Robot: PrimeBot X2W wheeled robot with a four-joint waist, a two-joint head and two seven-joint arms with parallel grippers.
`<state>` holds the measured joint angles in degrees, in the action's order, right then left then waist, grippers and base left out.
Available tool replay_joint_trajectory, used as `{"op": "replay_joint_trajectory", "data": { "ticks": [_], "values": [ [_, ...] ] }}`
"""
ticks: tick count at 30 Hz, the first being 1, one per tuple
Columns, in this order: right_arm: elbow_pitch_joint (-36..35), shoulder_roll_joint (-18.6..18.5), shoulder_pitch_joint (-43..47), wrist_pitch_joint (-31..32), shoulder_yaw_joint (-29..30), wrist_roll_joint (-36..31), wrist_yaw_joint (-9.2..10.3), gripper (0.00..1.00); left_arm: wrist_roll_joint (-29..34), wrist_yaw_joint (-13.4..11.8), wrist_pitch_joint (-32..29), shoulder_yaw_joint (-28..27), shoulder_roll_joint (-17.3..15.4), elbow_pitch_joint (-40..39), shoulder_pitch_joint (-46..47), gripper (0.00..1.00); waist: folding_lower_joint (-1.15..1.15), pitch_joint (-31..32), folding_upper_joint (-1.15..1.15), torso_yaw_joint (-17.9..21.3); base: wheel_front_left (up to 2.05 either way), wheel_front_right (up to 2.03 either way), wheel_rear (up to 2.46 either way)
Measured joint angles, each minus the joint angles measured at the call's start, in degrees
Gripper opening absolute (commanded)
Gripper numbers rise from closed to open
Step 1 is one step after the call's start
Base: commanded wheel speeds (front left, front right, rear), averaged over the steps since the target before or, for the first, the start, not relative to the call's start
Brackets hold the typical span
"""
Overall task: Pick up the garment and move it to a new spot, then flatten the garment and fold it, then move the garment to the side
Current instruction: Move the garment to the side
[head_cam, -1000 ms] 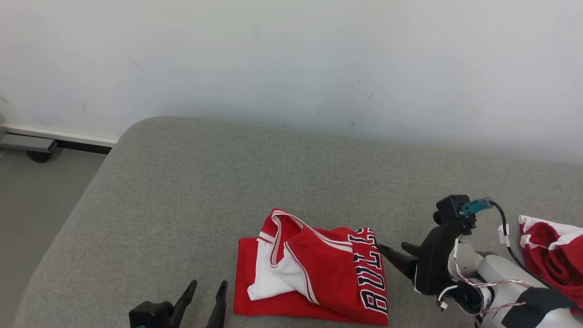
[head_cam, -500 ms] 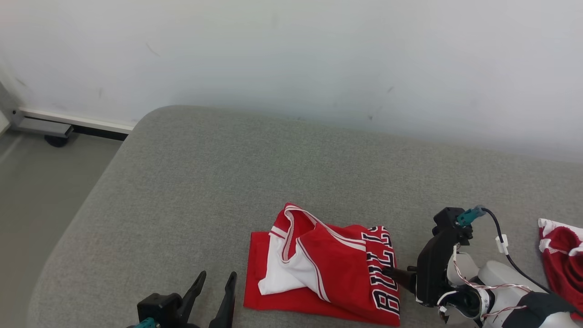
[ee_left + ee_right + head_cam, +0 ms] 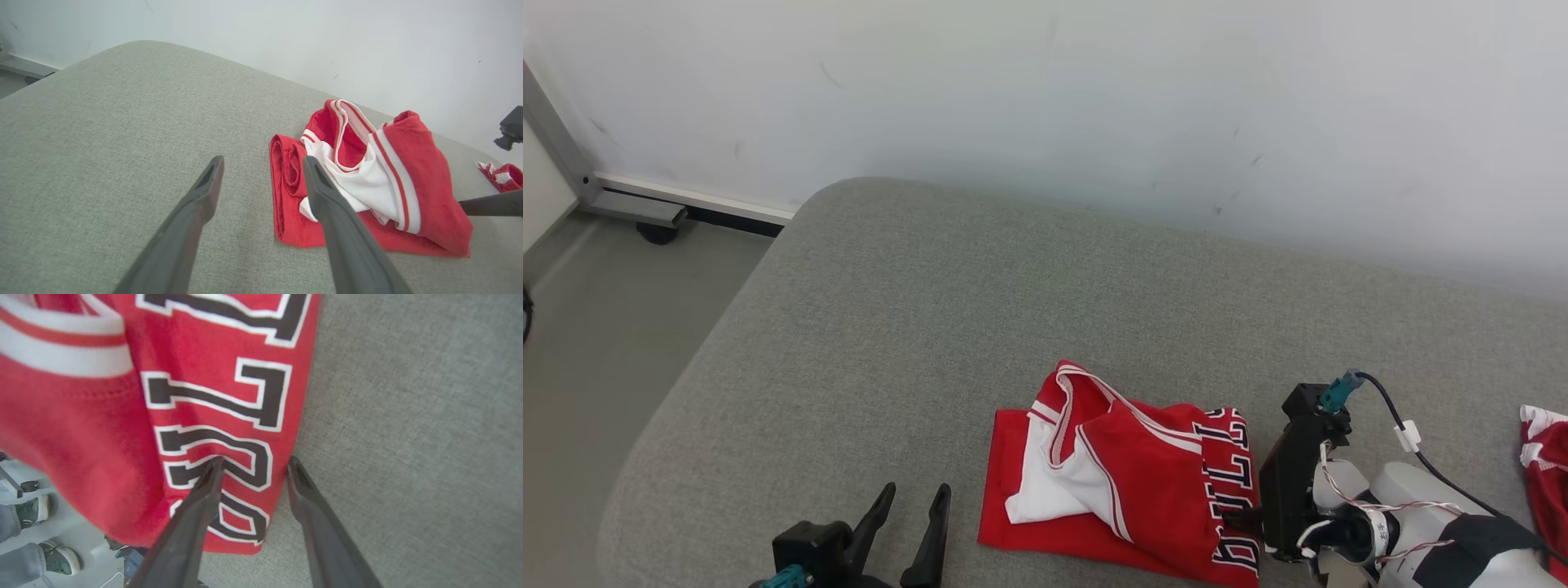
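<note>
1. Since a second ago the right tool [image 3: 1237, 518] has come in against the lettered edge of the garment [image 3: 1127, 474]. Its fingers then stood bare beside that edge (the head camera has swung too, so the whole picture has shifted).
2. The garment is a red jersey with white trim and red-and-white striped bands. It is folded into a rough, lumpy rectangle with a white panel showing at its middle. Black letters outlined in white run down its right edge.
3. It lies on the near part of the grey padded surface [image 3: 931, 310], between the two tools.
4. In the right wrist view the right tool [image 3: 254, 462] stands parted. One finger is over the lettered cloth [image 3: 102, 428], the other at its edge on the grey, and the hem lies between them unclamped.
5. The left tool [image 3: 915, 492] is spread wide and holds nothing, just left of the garment [image 3: 392, 171].
6. Count: two tools, and two red-and-white garments. The second garment [image 3: 1545, 457] lies well apart to the right. A person's two green shoes [image 3: 32, 510] show low in the right wrist view.
7. The second garment is cut off by the frame. The lettering is partly folded under and hard to read whole. The right tool's fingertips are hidden at the hem in the head view.
</note>
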<state>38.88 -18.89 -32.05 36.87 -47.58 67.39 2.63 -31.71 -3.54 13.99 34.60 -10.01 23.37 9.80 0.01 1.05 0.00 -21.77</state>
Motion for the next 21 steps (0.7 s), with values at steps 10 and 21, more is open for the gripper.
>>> {"op": "replay_joint_trajectory", "data": {
  "ticks": [10,21],
  "values": [
    [0.31,1.16,-0.40,0.07,2.89,2.30,0.47,0.00,-0.01,-0.03,0.16,-0.64,-0.09,0.52,-0.10,1.00,0.00,0.14,0.00,0.56,0.00,0.00,0.00],
    [-1.00,-0.74,-5.34,-1.18,4.98,2.57,-0.69,0.00,-0.01,-0.02,0.18,-0.76,-0.16,1.27,-0.47,1.00,-0.01,1.71,0.00,2.18,0.00,0.00,0.00]
  ]
}}
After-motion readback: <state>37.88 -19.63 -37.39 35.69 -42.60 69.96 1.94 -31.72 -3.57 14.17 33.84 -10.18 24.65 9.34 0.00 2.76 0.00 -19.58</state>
